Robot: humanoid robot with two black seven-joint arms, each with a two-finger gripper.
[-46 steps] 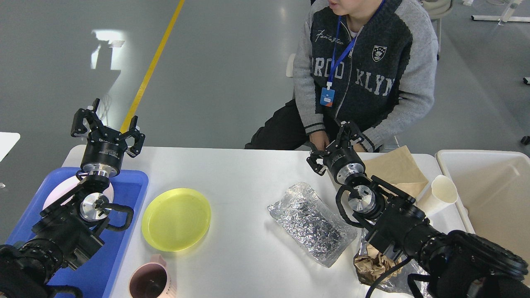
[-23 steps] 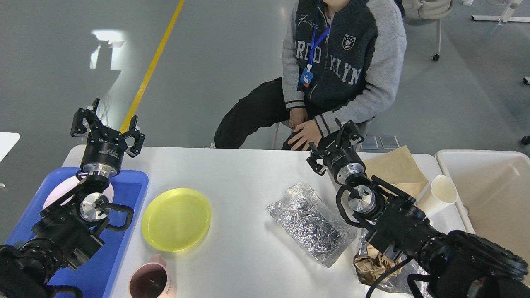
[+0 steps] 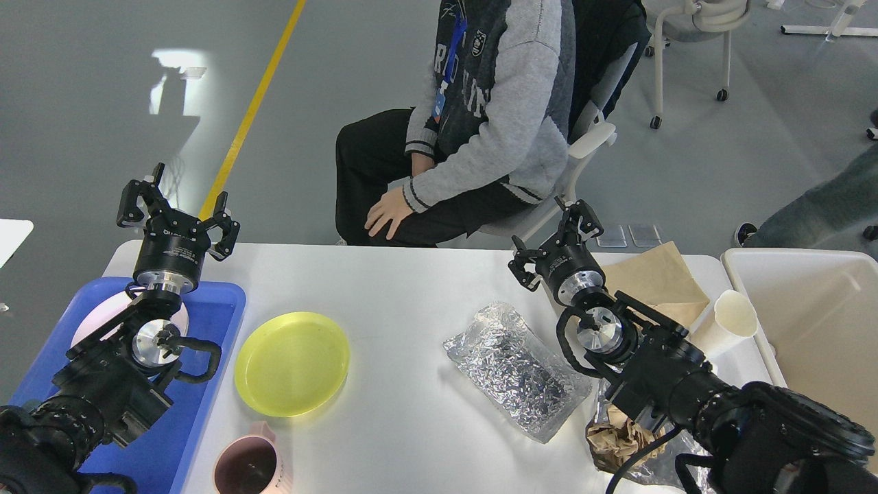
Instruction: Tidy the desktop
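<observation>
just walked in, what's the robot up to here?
Desk tidy-up, nothing picked up yet. Both tools are open and empty: the left tool hangs over the blue tray, the right tool near the table's far edge. Still out on the table: yellow plate, foil bag, pink cup, brown paper, paper cup. A white plate sits in the tray. The bin is at right. A person sits just beyond the table.

The desktop (image 3: pixel 411 288) is broad, matte white, round-cornered, lying flat and level.
</observation>
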